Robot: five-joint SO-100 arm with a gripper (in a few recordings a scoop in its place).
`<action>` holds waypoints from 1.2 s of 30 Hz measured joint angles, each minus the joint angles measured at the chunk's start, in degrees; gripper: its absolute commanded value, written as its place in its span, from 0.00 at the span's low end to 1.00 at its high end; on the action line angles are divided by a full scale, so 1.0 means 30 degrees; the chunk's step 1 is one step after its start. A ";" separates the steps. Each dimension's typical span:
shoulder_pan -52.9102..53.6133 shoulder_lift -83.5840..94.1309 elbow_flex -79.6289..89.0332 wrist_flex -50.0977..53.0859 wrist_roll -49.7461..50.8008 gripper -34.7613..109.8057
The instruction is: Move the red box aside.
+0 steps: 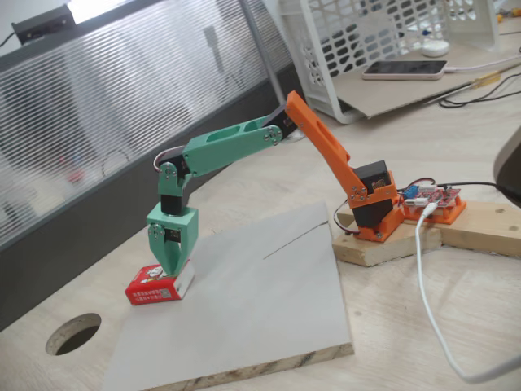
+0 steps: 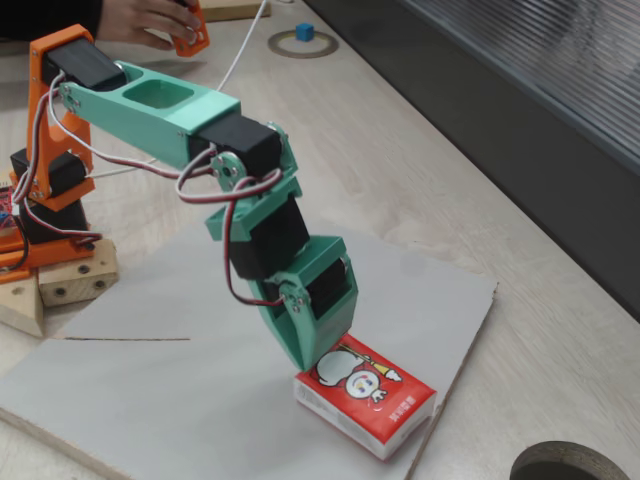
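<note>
One red box lies flat at the grey board's edge near the table's round hole, with the end effector pressed on its top, spread or closed I cannot tell, so moving aside seems underway.

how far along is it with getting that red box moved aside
Reaching looks done: the green hand is down on the small red cardboard box, which lies flat at the grey board's corner. Contact is in hand; whether it grips is unclear. Shifting the box aside remains.
</note>
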 measured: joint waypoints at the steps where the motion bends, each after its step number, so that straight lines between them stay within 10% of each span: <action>1: 0.0000 0.0000 0.0000 0.0264 0.0000 0.26; 36: 0.0000 -0.0352 -0.0352 0.3691 0.0000 0.26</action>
